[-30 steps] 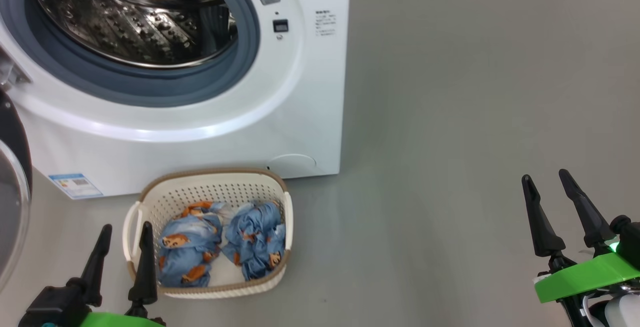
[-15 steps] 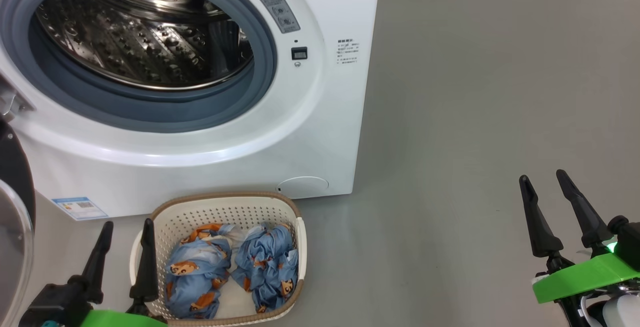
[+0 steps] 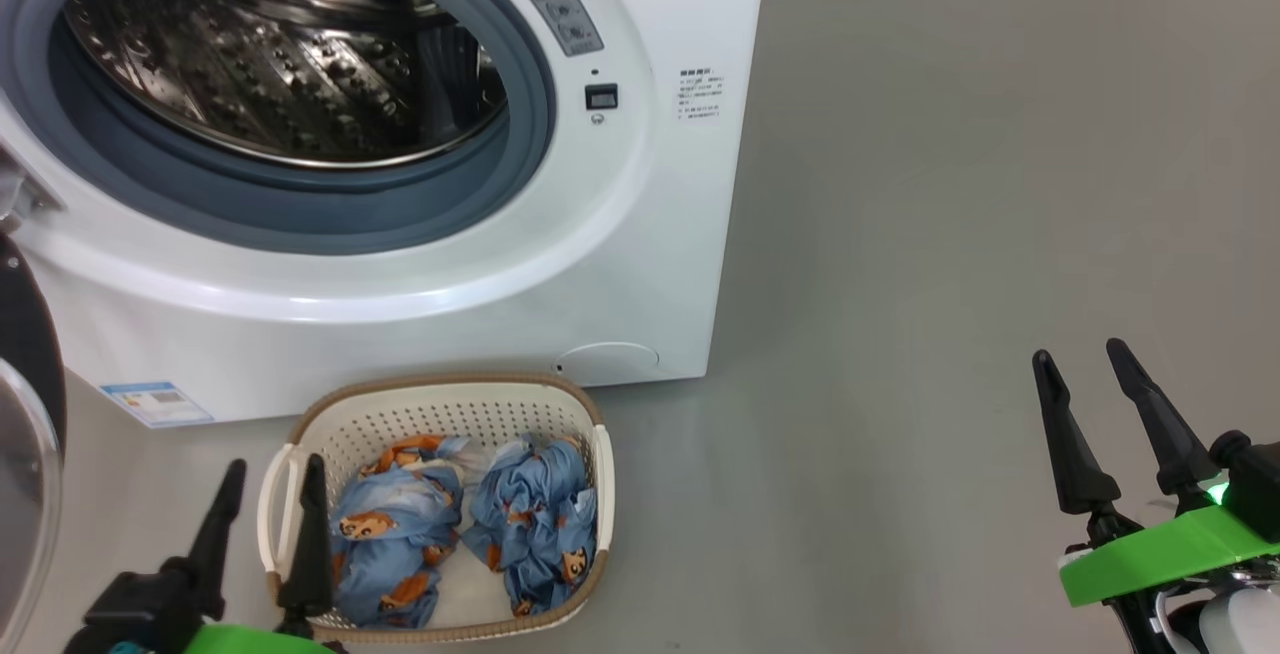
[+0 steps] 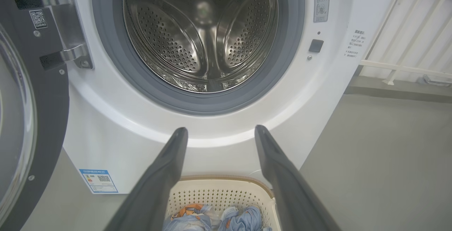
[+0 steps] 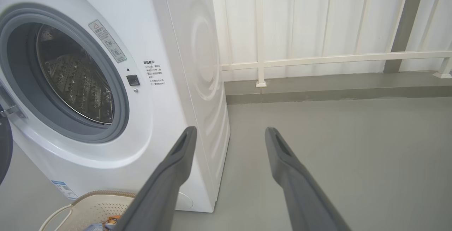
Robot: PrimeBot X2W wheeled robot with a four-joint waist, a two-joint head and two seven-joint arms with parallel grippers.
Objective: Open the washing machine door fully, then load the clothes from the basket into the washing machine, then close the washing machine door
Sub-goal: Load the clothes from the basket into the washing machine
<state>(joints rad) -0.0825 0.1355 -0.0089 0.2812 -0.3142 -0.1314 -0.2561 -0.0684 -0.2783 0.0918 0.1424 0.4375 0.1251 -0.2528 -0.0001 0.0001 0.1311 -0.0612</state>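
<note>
Left gripper [image 3: 275, 464]: jaws spread wide, nothing between them. In the head view it sits at lower left, and its inner finger overlaps the left handle of the basket [image 3: 440, 381]. Contact or clearance cannot be told. In the left wrist view the fingers frame the basket's far wall, with the tips lying over the white front of the washer [image 3: 400, 274] below the opening.

Right gripper [image 3: 1078, 354]: jaws equally wide and empty. It is over bare grey floor [image 3: 950, 184], well right of the washer, touching nothing.

Hidden or cut off:
- Door [image 3: 25, 334]: swung out to the left. The head view catches a strip of black rim and glass at the left edge. The left wrist view shows its inner face and the metal hinge [image 4: 67, 29], again cut at the left.
- Drum [image 3: 280, 64]: its top is out of frame in the head view. Bare perforated steel shows, ringed by the grey-blue gasket [image 3: 300, 219].
- Basket: partial in both wrist views. The far wall shows between the left fingers. In the right wrist view a corner shows at lower left, partly behind a finger.
- Print on the blue label [image 3: 157, 402] is too small to read.

Clothes [image 3: 535, 524]: two crumpled blue bundles with orange figures, side by side inside the basket. The left wrist view cuts them off at the bottom edge. The basket stands on the floor just in front of the washer, below the opening.
</note>
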